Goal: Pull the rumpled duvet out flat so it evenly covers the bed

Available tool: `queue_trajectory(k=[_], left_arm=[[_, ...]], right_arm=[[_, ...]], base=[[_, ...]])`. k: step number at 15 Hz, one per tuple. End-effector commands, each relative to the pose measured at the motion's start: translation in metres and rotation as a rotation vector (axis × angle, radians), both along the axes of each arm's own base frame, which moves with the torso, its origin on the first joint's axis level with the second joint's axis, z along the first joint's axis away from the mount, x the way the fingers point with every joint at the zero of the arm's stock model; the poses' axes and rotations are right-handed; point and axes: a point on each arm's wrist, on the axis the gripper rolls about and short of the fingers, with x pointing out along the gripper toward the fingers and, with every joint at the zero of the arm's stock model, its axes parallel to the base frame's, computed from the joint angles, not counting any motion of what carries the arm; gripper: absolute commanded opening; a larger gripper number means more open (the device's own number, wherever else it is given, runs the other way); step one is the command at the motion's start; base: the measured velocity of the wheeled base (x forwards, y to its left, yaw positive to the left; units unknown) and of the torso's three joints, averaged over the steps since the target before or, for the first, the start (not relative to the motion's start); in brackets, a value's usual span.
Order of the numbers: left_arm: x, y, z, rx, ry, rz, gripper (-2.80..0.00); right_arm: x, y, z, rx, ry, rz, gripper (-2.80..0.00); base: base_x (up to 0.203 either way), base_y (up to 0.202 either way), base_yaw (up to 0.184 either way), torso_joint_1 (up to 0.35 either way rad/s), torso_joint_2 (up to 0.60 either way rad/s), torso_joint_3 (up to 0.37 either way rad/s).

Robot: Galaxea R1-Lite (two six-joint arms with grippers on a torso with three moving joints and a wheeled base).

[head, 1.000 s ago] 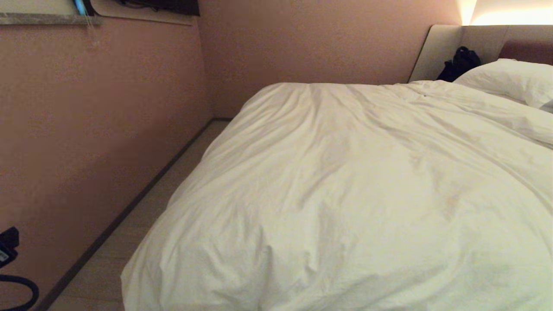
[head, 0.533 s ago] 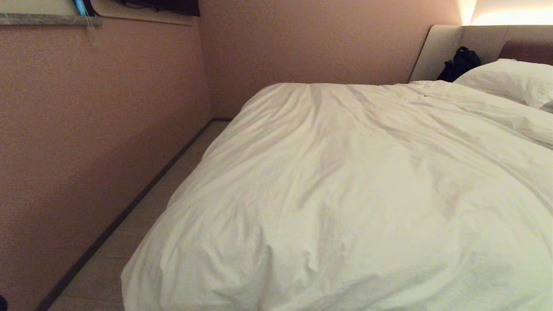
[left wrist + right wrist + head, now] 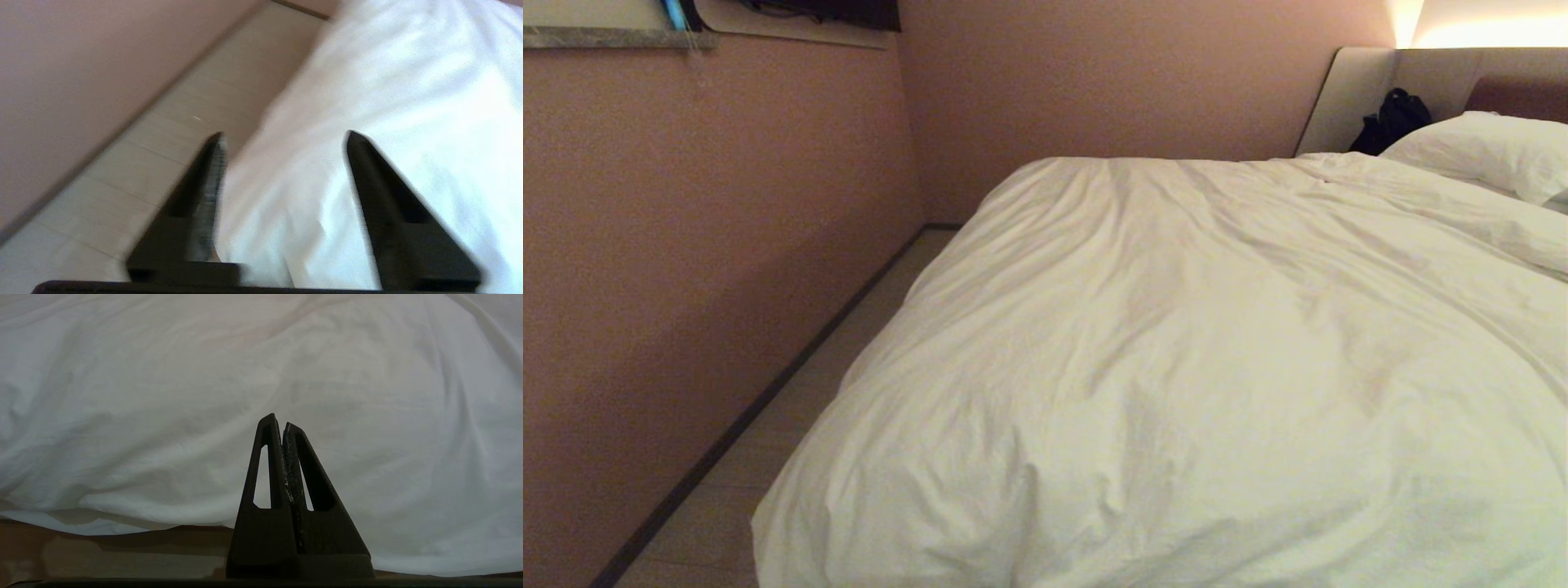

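Covering the wide low bed [image 3: 1364, 90] almost entirely, the puffy, creased white duvet [image 3: 1176, 367] hangs over its near corner towards the pale floor [image 3: 768, 457]. The left gripper [image 3: 284, 134] hovers by that draped edge, black fingers [image 3: 380, 192] spread apart, gripping nothing. The right gripper [image 3: 278, 418] faces the duvet's side, fingers pressed together, empty.

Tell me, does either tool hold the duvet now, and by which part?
Neither holds anything. The left tool is open with its fingers apart in front of the duvet, gripping no cloth; the right tool is shut and empty.
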Motion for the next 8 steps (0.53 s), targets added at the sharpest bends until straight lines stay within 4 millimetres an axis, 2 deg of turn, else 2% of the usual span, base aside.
queue_trajectory(k=[1,8], left_arm=[[-0.029,-0.009,0.004,0.013,-0.07,-0.085,-2.8],[-0.074,-0.015,-0.012,0.156,-0.14,-0.132,-2.8]], right_arm=[[0.0,0.0,0.0,-0.001,0.0,0.0,-2.8],[0.0,0.0,0.0,-0.001,-0.002,0.0,-2.8]], base=[[0.0,0.0,0.0,0.0,0.0,0.0],[0.0,0.0,0.0,0.0,0.0,0.0]])
